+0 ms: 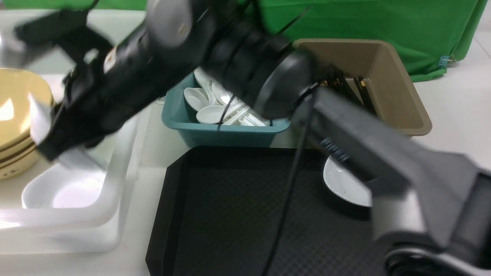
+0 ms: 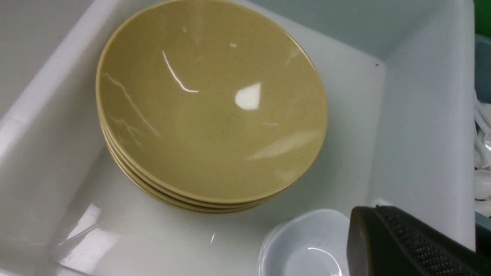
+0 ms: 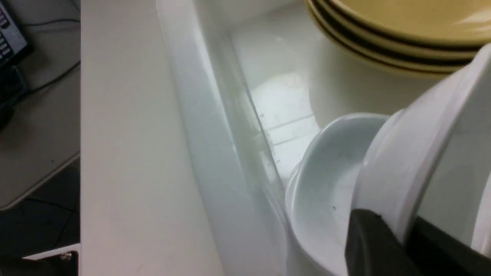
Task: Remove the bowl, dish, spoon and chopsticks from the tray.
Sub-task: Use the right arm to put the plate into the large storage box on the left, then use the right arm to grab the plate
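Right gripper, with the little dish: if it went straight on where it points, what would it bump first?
Probably the other white dish lying in the white bin, just beyond the held dish; depth is unclear.

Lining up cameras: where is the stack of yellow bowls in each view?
Front view: stack of yellow bowls at far left, in the white bin.
Left wrist view: fills mid-frame.
Right wrist view: cut off at the edge, beyond the held white dish.
Shared landmark: the white bin.

White table (image 1: pixel 460 99), bearing black tray (image 1: pixel 230 214), teal bin (image 1: pixel 222 136), brown bin (image 1: pixel 399 103), white tub (image 1: pixel 115 191)
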